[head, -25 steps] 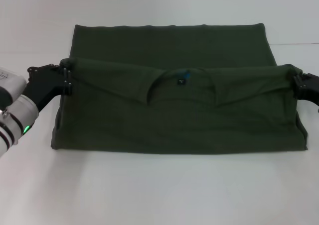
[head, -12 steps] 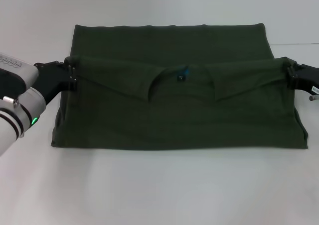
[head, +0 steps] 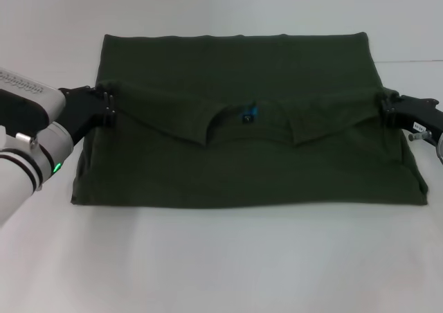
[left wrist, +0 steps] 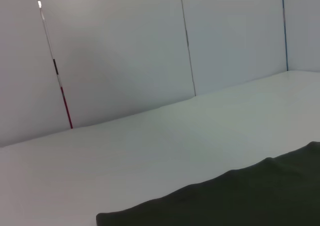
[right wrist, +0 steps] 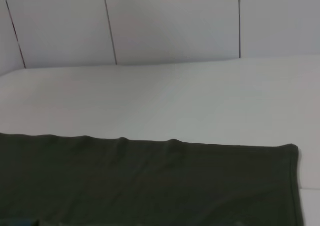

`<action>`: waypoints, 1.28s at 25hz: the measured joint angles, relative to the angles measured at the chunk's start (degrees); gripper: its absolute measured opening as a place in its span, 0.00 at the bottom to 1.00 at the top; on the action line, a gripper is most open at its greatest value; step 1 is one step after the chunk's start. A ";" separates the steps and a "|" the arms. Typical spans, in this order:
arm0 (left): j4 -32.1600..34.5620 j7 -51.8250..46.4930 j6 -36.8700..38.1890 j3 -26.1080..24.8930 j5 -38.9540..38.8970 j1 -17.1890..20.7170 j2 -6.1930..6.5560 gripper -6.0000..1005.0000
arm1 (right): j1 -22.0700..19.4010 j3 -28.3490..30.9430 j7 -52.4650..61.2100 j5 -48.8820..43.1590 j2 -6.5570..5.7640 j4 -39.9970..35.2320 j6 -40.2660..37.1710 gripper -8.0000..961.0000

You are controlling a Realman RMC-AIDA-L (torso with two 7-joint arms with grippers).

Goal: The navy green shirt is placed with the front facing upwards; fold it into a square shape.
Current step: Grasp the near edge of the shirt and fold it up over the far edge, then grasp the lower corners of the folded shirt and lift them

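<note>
The plain white surface (head: 221, 264) carries the navy green shirt (head: 242, 167), a large dark olive cotton T-shirt lying flat as a wide band near the middle of the surface. Its long axis runs from the robot's left to its right. The far edge lies straight and flat; the near edge is a soft fold line facing the robot. The collar end has been brought over the near part and is held a little above the layers beneath it, so the curved neck opening and its small blue neck label (head: 250, 111) sit at the middle of the band, with the neckline opening towards the near edge.

The step in hand, as I judge it, is the lengthwise fold: laying the collar edge down across the middle of the band. The left tool (head: 105, 108), black, is pinched closed on the shirt's left corner of that raised edge; the right tool (head: 385, 107), also black, is clamped on the matching right corner. The edge between them sags slightly at the neckline.

The next move calls for both tools to go down together about where they are, so that the middle does not droop or wrinkle. They should then lay the corners on the cloth beneath before letting go. Cross folds would still remain afterwards to reach a square.
</note>
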 joint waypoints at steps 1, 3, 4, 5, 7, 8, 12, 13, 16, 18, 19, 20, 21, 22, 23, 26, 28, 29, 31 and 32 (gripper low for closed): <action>-0.10 0.37 -0.02 0.01 -0.32 0.00 -0.08 0.14 | 0.03 0.01 0.00 0.01 0.01 0.01 0.18 0.16; -0.20 1.01 -0.21 0.01 -1.60 -0.01 -0.31 0.14 | 0.04 0.09 0.01 0.35 0.10 0.01 0.32 0.17; -0.29 1.26 -0.36 0.01 -2.31 -0.02 -0.43 0.15 | 0.03 0.10 0.06 0.82 0.15 0.01 0.49 0.17; -0.36 1.44 -0.51 0.01 -3.12 -0.03 -0.48 0.15 | -0.02 0.04 0.18 1.31 0.19 0.01 0.68 0.17; -0.63 1.51 -0.63 0.01 -4.55 -0.01 -0.53 0.15 | -0.16 -0.05 0.45 2.16 0.24 0.01 0.96 0.18; -0.67 1.51 -0.66 0.01 -5.06 0.02 -0.56 0.15 | -0.22 -0.09 0.51 2.43 0.25 0.01 1.14 0.18; -0.71 1.57 -0.68 0.00 -6.88 0.32 -0.80 0.15 | -0.18 -0.27 0.66 3.02 0.26 -0.01 2.04 0.19; -0.71 1.59 -0.68 0.01 -6.92 0.34 -0.84 0.15 | -0.10 -0.38 0.67 3.02 0.29 -0.01 2.37 0.19; -0.71 2.22 -0.68 0.18 -6.93 0.36 -1.05 0.24 | 0.08 -0.98 0.69 3.02 0.32 -0.01 3.20 0.20; -0.73 3.89 -0.71 0.15 -6.93 0.38 -1.21 0.32 | 0.15 -1.25 0.69 3.02 0.33 -0.01 3.44 0.20; -0.76 4.31 -0.71 0.09 -6.93 0.38 -1.24 0.37 | 0.17 -1.30 0.70 3.02 0.33 -0.01 3.49 0.21; -0.80 4.55 -0.71 0.04 -6.96 0.39 -1.25 0.41 | 0.17 -1.30 0.70 3.02 0.32 -0.01 3.53 0.21; -0.84 4.58 -0.71 0.03 -7.00 0.39 -1.25 0.45 | 0.17 -1.30 0.71 3.02 0.32 -0.01 3.57 0.25; -0.87 4.58 -0.71 0.01 -7.17 0.39 -1.25 0.48 | 0.13 -1.30 0.71 3.02 0.31 -0.01 3.59 0.29; -0.89 4.57 -0.71 0.00 -7.55 0.41 -1.26 0.52 | 0.00 -1.30 0.72 3.02 0.31 -0.01 3.63 0.33; -0.89 4.30 -0.63 -0.01 -10.23 0.76 -1.26 0.61 | -0.64 -1.13 1.55 3.02 0.29 -0.24 3.29 0.46; -0.89 3.49 -0.28 -0.01 -12.65 1.02 -1.25 0.64 | -1.28 -1.14 3.69 3.02 0.10 -0.58 2.04 0.62; -0.82 1.55 -0.07 0.06 -14.19 1.16 -1.13 0.66 | -1.80 -1.75 6.23 2.98 -0.25 -0.85 0.82 0.71; -0.50 -3.44 -0.11 0.39 -15.48 1.23 -0.64 0.69 | -2.72 -3.47 10.48 2.91 -0.78 -1.60 -1.92 0.72; -0.24 -8.09 -0.32 1.06 -15.52 1.40 -0.15 0.71 | -3.43 -4.89 13.23 2.91 -1.00 -2.53 -4.66 0.73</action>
